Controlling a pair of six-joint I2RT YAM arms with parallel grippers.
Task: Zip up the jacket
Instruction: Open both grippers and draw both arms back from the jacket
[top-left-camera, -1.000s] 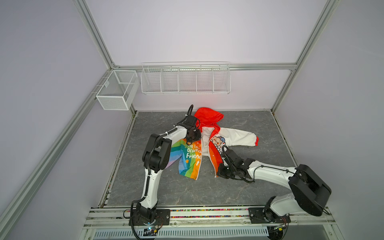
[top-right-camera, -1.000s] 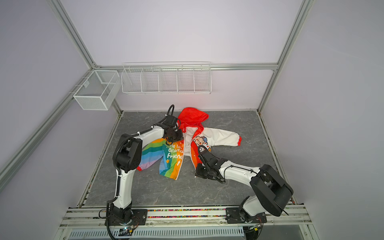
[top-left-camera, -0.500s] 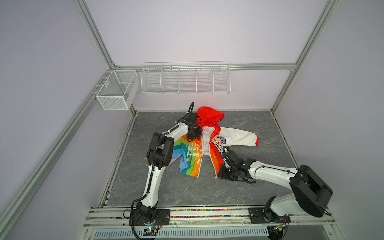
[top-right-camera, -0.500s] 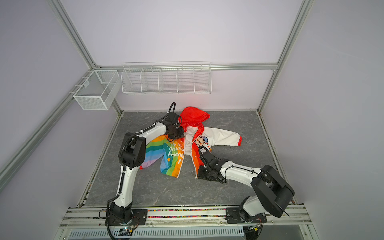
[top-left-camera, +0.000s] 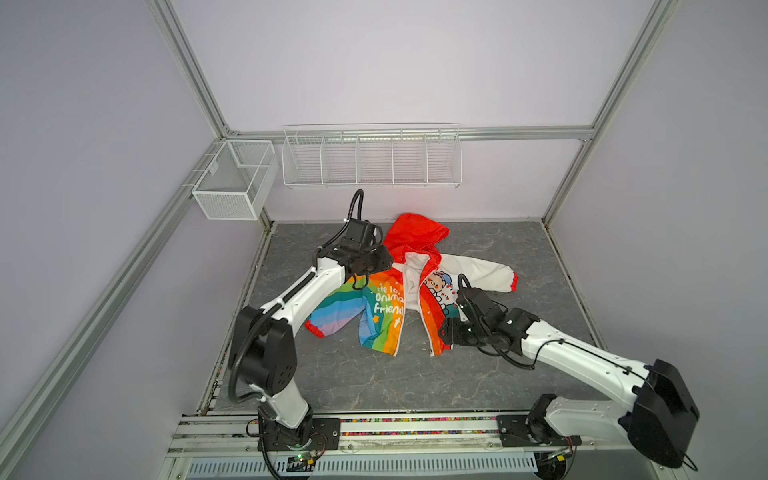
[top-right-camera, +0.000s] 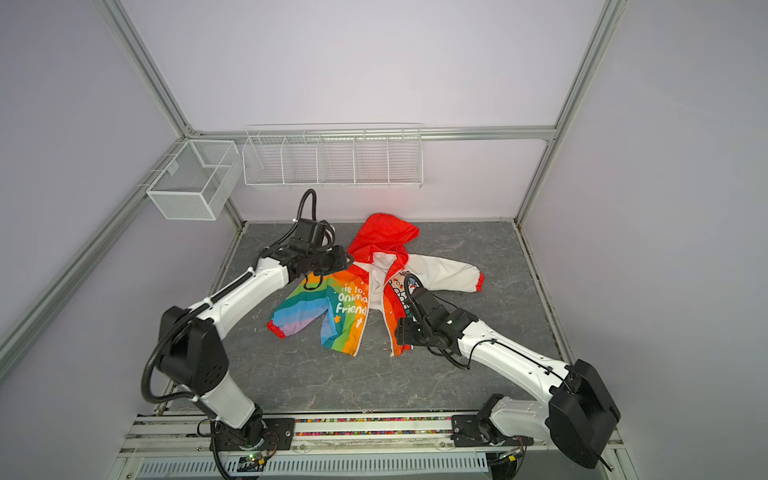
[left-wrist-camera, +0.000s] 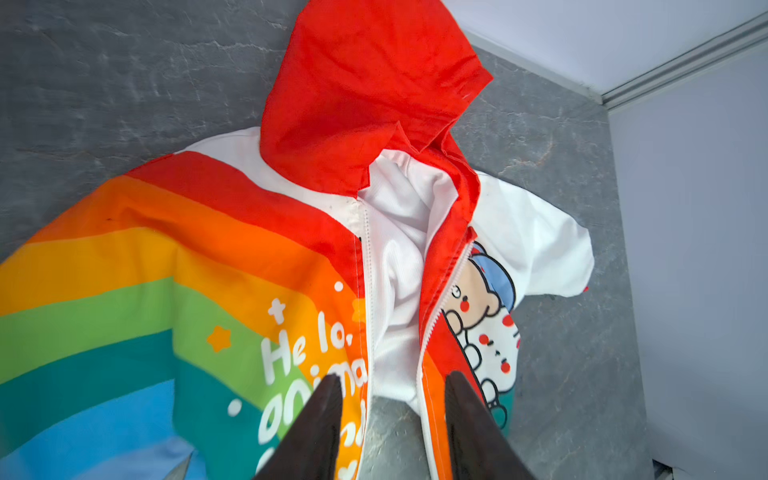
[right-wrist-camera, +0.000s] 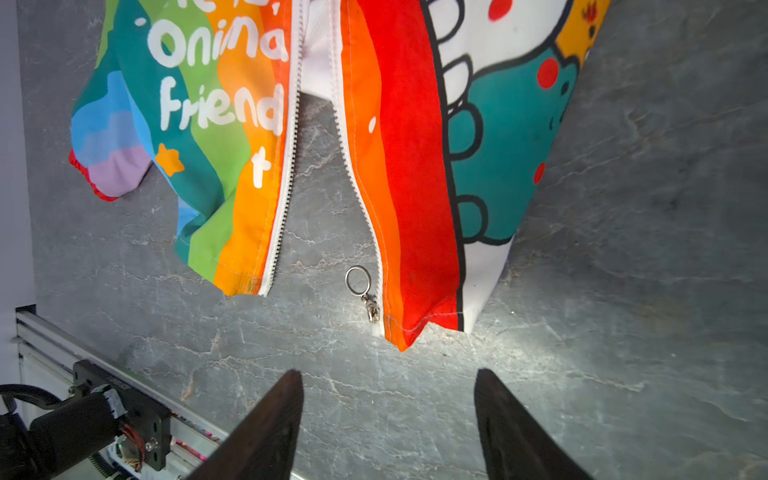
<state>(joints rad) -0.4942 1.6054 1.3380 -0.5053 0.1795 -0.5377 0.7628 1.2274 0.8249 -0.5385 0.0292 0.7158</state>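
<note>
Jacket (top-left-camera: 399, 291) lies open, front up, toward the back middle of the grey marbled bench (top-left-camera: 374, 374); fabric thin, slick, creased. Hood (left-wrist-camera: 365, 83) red, pointed, flattened toward the back wall. One half is rainbow-striped with white lettering, some letters lost in a fold; the other is white with cartoon animals and a red-orange band along its edge. Zipper (right-wrist-camera: 286, 166) white, toothed, its two sides splayed in a narrow V, unjoined. Metal slider (right-wrist-camera: 372, 309) with a round ring pull sits at the hem of the animal half.

Left end effector (left-wrist-camera: 392, 395) released: dark tapered fingers apart over the zipper gap, gripping nothing; contact with the cloth unclear. Right end effector (right-wrist-camera: 388, 382) released, spread wide over bare bench just short of the hem.

In both top views the right arm covers the lower animal half, and both sets of fingertips hide under the wrists
</note>
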